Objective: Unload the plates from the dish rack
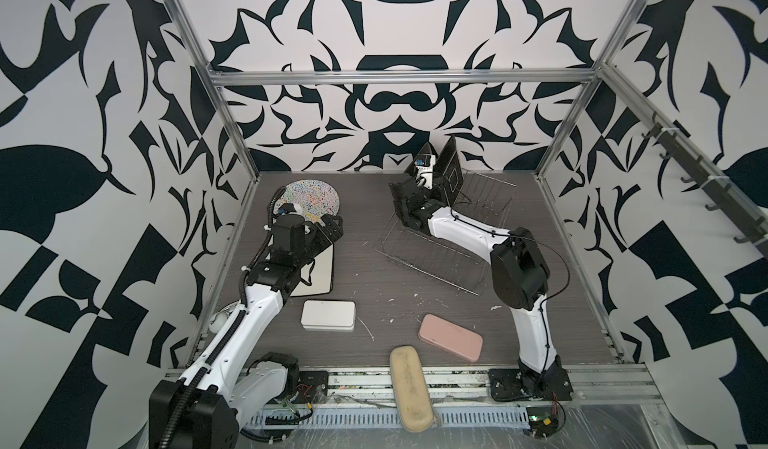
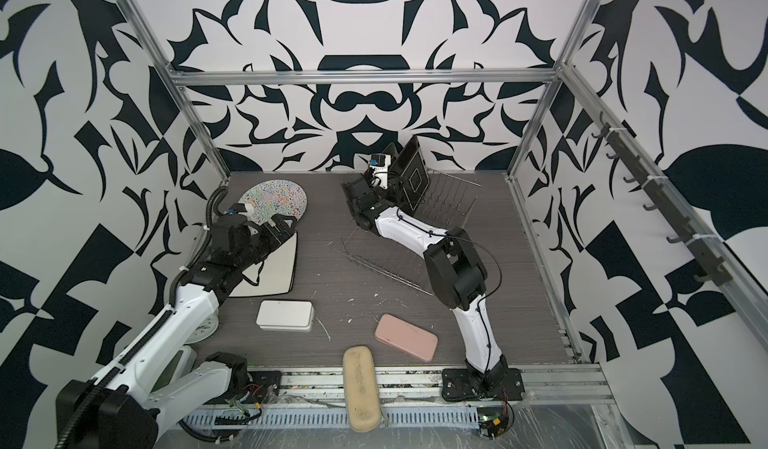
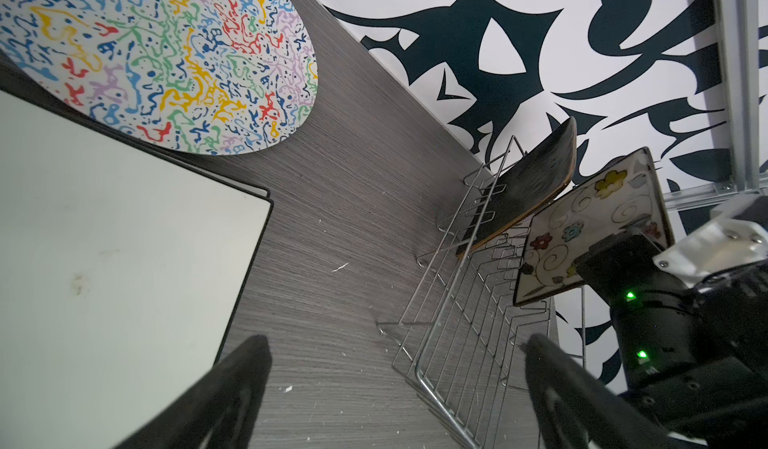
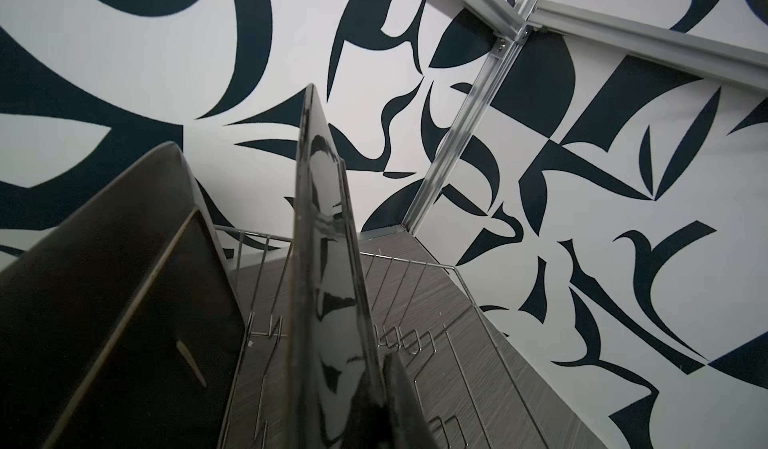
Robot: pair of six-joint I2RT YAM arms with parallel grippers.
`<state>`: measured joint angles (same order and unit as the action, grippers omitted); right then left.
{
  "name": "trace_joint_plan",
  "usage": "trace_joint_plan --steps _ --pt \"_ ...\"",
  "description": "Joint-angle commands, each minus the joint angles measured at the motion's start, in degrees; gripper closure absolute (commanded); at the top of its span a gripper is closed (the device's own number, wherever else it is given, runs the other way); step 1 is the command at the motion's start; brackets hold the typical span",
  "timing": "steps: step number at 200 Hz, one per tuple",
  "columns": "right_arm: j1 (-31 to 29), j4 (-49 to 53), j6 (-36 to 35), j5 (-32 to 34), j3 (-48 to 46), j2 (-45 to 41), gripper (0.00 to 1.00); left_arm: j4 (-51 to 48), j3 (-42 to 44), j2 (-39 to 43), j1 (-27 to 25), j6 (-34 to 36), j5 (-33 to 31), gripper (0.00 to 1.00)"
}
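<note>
A: How many plates?
B: Four for sure. My right gripper [image 3: 623, 247] clamps the flowered plate [image 3: 582, 226] at the one rack [image 3: 449, 301]; a black plate [image 3: 528, 185] leans in it, just beyond. By my wide-open left gripper [image 3: 397, 343] lie a round plate [image 3: 166, 60] and a white plate [image 3: 104, 260].
A: Anything unclear?
B: A second edge shows under the white plate; I cannot tell if it is a fifth.

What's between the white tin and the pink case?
Only tabletop with white flecks and a thin pale strand between white tin and pink case; both top views show it.
</note>
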<state>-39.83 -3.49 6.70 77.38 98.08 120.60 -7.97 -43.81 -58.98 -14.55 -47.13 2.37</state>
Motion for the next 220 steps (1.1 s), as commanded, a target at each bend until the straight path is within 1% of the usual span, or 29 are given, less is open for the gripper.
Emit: trace_joint_plan --steps 1,17,32,40,51,69,84,89,95,120,147,174,187,205,220 --pt "-1.1 -15.3 -7.4 6.2 0.5 -6.0 1.00 -0.4 -1.0 1.1 -0.1 -0.1 -0.6 0.01" --pt "-1.5 -22.4 -13.1 6.3 -0.5 -6.2 1.00 -0.4 -1.1 1.2 -0.1 -0.1 -0.6 0.01" --pt "-1.9 -31.1 -20.6 6.7 -1.2 -6.1 1.00 -0.5 -1.0 1.4 -0.1 -0.1 -0.7 0.01" --pt "-2.1 -36.8 -25.7 6.6 -1.5 -5.9 1.00 -0.7 -1.0 1.4 -0.1 -0.1 -1.0 0.01" --pt "-2.6 -46.2 -33.4 6.8 -1.7 -5.2 1.00 -1.0 -1.2 1.4 -0.2 -0.2 -1.1 0.00" --pt "-3.3 -62.5 -49.3 6.8 -0.3 -3.0 1.00 -1.6 -1.5 1.3 -0.1 0.0 -1.1 0.01" --pt "-4.0 -74.5 -62.6 6.8 3.0 -0.3 1.00 -1.6 -1.6 1.3 -0.1 0.1 -1.2 0.01" --pt "-4.1 -77.7 -66.5 6.8 4.2 0.5 1.00 -1.6 -1.6 1.3 -0.1 0.1 -1.2 0.01" --pt "-4.3 -78.2 -68.7 6.8 5.3 1.1 1.00 -1.6 -1.6 1.3 -0.2 0.1 -1.3 0.01" --pt "-5.3 -78.0 -69.6 5.1 4.6 -0.2 1.00 -1.6 -2.0 1.2 -0.1 0.2 -1.1 0.01" --pt "-6.3 -77.1 -72.4 2.4 3.9 -2.3 1.00 -1.7 -2.0 1.5 -0.1 0.2 -1.2 0.01" --pt "-7.6 -73.1 -71.9 -1.2 1.1 -6.5 1.00 -1.7 -2.3 1.3 -0.1 0.1 -1.1 0.01" --pt "-7.9 -70.3 -70.3 -2.5 -0.7 -9.3 1.00 -1.7 -2.5 1.2 -0.1 0.1 -1.0 0.01" --pt "-8.0 -64.5 -66.0 -4.5 -3.6 -13.8 1.00 -1.7 -2.8 1.1 -0.1 0.1 -0.9 0.01" --pt "-8.0 -58.8 -60.3 -6.3 -6.0 -18.4 1.00 -1.7 -3.2 1.0 -0.1 0.2 -0.8 0.01"
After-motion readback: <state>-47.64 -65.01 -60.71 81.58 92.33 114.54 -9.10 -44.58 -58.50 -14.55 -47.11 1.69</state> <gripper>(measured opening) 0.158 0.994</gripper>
